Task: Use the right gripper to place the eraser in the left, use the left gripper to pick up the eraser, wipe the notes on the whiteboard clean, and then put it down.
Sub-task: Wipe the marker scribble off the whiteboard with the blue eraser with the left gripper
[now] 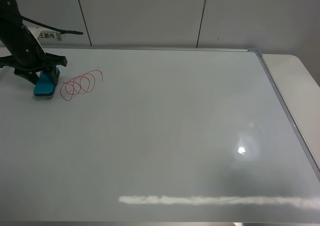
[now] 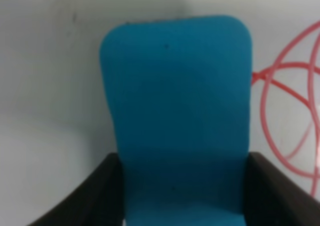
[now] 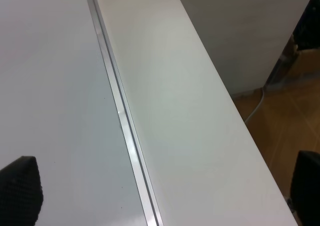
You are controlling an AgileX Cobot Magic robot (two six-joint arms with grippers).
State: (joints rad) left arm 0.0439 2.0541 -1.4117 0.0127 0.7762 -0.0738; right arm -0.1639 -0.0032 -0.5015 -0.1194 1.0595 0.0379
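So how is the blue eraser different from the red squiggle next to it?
The eraser is a chunky, solid teal-blue block; the squiggle is only thin red loops. The eraser sits on top of the whiteboard, while the squiggle is drawn flat on it. The left gripper is clamped on the eraser; nothing holds the squiggle. Both are side by side near the board's far left corner.

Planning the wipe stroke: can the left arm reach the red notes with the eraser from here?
Probably yes. The left tool grips the eraser, the notes lie right beside it, and only bare whiteboard lies between.
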